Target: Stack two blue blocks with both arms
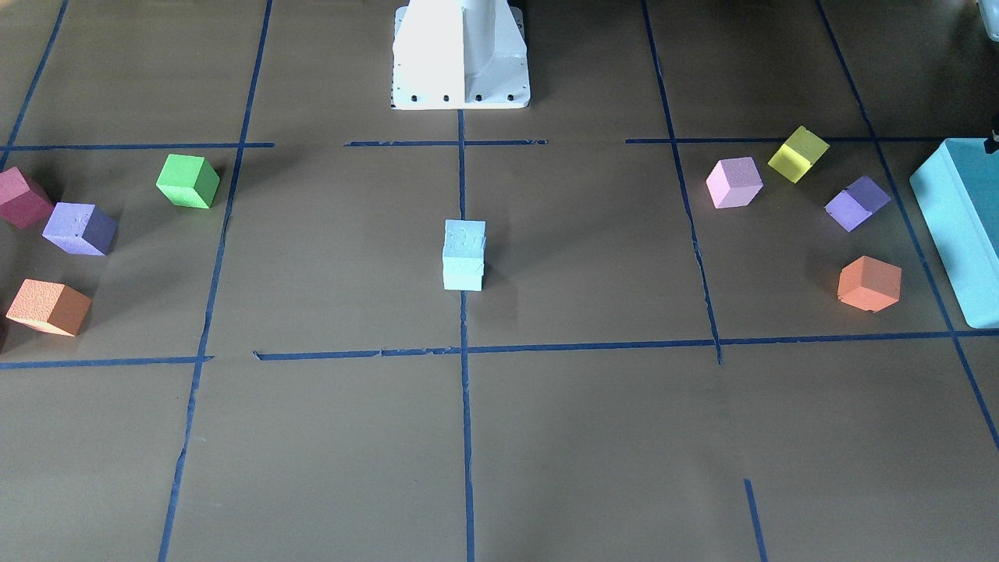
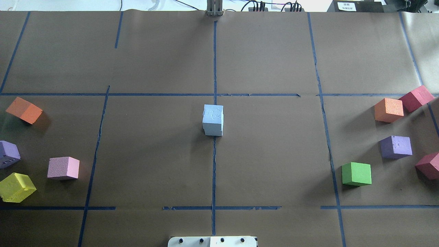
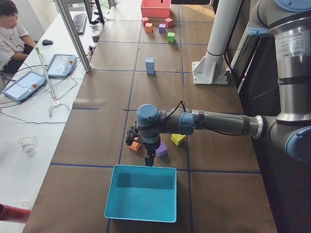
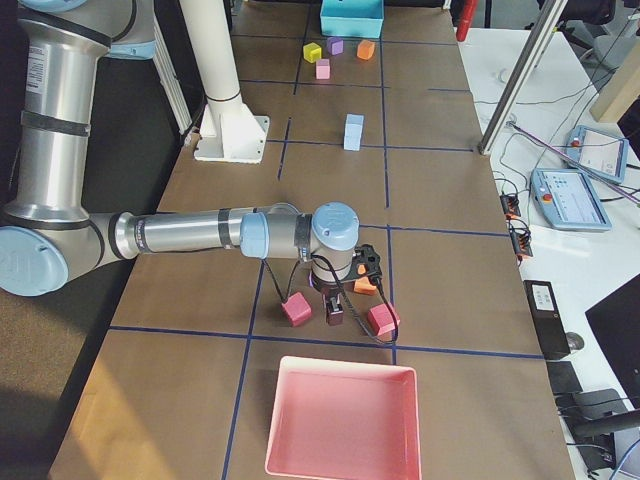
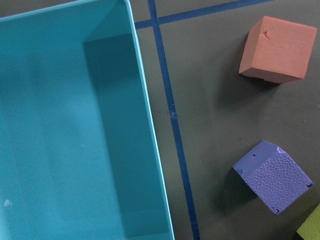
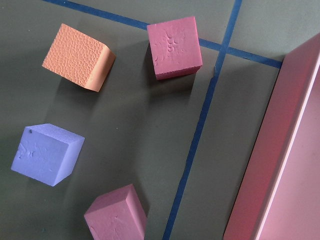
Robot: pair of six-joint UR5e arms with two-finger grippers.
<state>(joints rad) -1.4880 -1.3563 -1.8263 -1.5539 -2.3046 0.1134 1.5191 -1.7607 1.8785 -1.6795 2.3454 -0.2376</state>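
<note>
The two blue blocks (image 1: 464, 255) stand stacked one on the other at the table's centre, on the middle tape line. The stack also shows in the overhead view (image 2: 213, 120) and both side views (image 3: 150, 65) (image 4: 353, 131). No gripper touches it. My left gripper (image 3: 148, 158) hangs over the near edge of the turquoise box (image 3: 142, 192), far from the stack. My right gripper (image 4: 333, 311) hangs among cubes beside the pink tray (image 4: 343, 420). Both show only in the side views, and both are open.
Loose cubes lie at both table ends: orange (image 2: 24, 109), purple (image 2: 7, 154), pink (image 2: 63, 168) and yellow (image 2: 16, 187) on my left; orange (image 2: 388, 109), maroon (image 2: 416, 98), purple (image 2: 396, 147) and green (image 2: 356, 174) on my right. The white pedestal (image 1: 460, 55) stands behind the stack.
</note>
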